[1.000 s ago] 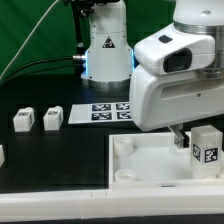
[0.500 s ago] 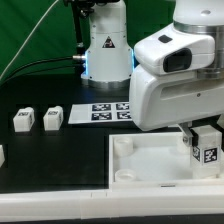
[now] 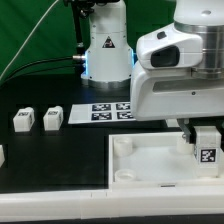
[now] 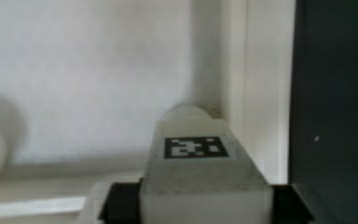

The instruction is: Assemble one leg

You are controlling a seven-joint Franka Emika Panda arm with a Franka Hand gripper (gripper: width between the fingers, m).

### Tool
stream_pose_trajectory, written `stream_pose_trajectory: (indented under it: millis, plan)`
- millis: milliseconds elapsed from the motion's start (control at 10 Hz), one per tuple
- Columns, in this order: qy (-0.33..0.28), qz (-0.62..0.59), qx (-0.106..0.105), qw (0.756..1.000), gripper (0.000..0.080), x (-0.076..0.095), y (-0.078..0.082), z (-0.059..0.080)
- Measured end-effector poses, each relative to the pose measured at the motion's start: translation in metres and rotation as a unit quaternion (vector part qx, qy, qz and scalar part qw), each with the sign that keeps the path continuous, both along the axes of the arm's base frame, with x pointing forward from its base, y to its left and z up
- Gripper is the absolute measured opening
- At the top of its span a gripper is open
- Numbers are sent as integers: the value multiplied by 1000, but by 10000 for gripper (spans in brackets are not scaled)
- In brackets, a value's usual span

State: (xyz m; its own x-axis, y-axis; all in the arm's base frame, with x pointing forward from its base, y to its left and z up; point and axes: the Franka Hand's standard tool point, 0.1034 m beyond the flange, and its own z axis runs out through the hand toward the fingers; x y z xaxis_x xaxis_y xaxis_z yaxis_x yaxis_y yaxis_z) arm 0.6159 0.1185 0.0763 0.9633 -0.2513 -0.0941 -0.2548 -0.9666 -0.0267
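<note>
My gripper (image 3: 205,140) is shut on a leg (image 3: 206,150), a small white block with a black-and-white marker on its face. It holds the leg upright at the exterior view's right, over the near right corner of the large white tray-shaped piece (image 3: 140,165). In the wrist view the leg (image 4: 197,150) fills the space between my dark fingers (image 4: 126,198), with the tray's white floor (image 4: 87,90) behind it. Whether the leg's base touches the tray is hidden. Two more legs (image 3: 23,121) (image 3: 53,118) lie on the black table at the exterior view's left.
The marker board (image 3: 100,111) lies flat behind the tray. The robot base (image 3: 105,45) stands at the back. Part of another white piece (image 3: 2,156) shows at the exterior view's left edge. A white strip (image 3: 60,200) runs along the front.
My gripper and the held leg have turned slightly in place.
</note>
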Motion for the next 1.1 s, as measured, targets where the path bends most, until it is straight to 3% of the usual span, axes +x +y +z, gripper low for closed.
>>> stream_pose_trajectory:
  millis: [500, 700, 1100]
  plan:
    - [6, -241, -18, 970, 292, 1, 4, 0]
    - [8, -379, -24, 925, 292, 2, 5, 0]
    - [17, -532, -27, 846, 292, 4, 6, 0]
